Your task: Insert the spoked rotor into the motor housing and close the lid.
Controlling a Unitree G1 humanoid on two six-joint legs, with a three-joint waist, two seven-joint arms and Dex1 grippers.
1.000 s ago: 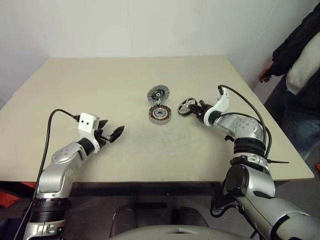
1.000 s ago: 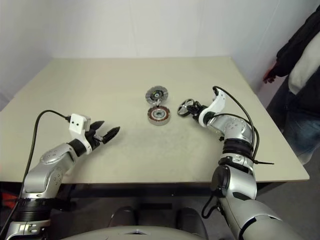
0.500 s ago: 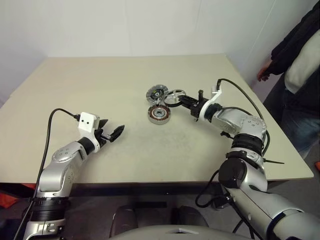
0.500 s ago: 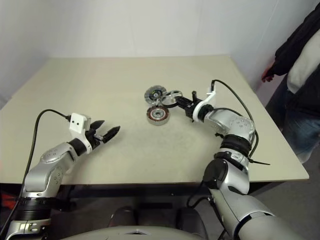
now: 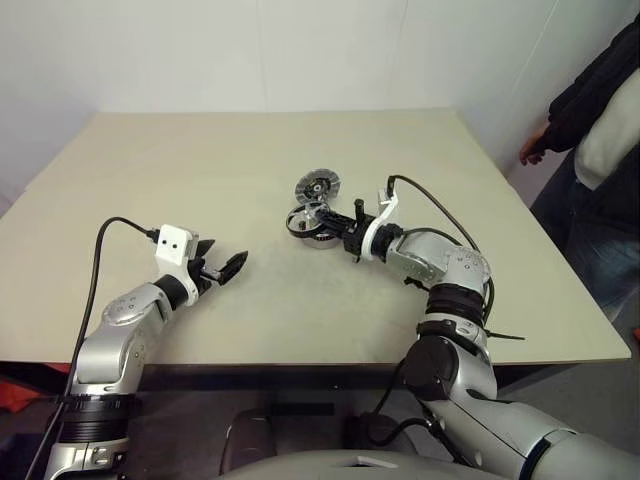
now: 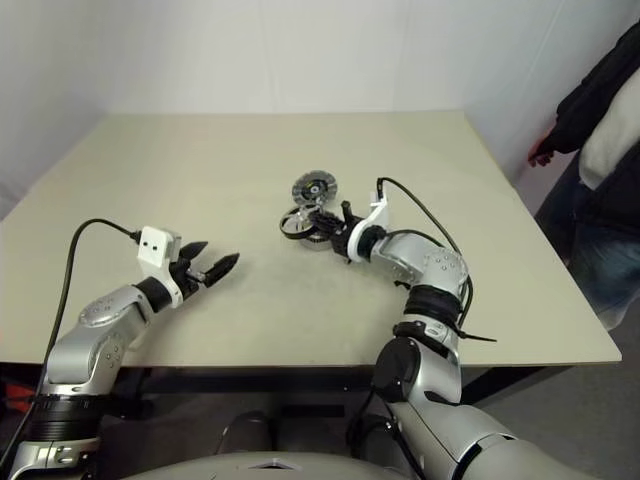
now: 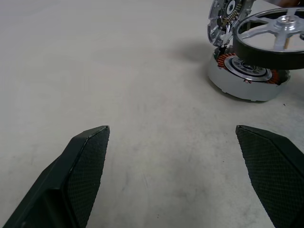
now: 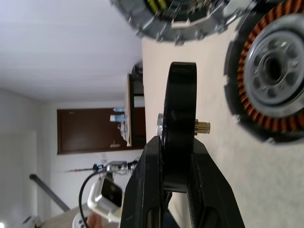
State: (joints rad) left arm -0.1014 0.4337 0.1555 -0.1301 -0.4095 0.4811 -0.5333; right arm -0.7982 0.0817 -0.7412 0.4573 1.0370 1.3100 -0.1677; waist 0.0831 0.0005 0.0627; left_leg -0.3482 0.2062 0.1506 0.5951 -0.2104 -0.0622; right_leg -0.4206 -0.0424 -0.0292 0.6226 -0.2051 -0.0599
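The big tan desk [image 5: 150, 170] held everything. A person [image 5: 600, 130] in dark clothes stood past its far right corner.

The robot's right arm reached in toward the middle of the desk. Its right pincer [image 5: 335, 232] was shut tight on the rim of the shiny wheel [image 5: 308, 222]. The wheel lay nearly flat and hung just above the round cup [image 7: 244, 78], not yet inside it. In the right wrist view the wheel [image 8: 179, 128] showed edge-on between the two black fingers [image 8: 147, 190], with a small brass pin sticking out of its middle toward the cup.

The left pincer [image 5: 225, 267] was over the near left part of the desk, well apart from the parts. It was wide open and held nothing.

The cup [image 8: 273, 71] sat on the desk near the middle. It had a ring of copper coils inside it.

The round lid [image 5: 317, 186] was just behind the cup. It was tipped up on its edge, with its ribbed face and dark middle showing.
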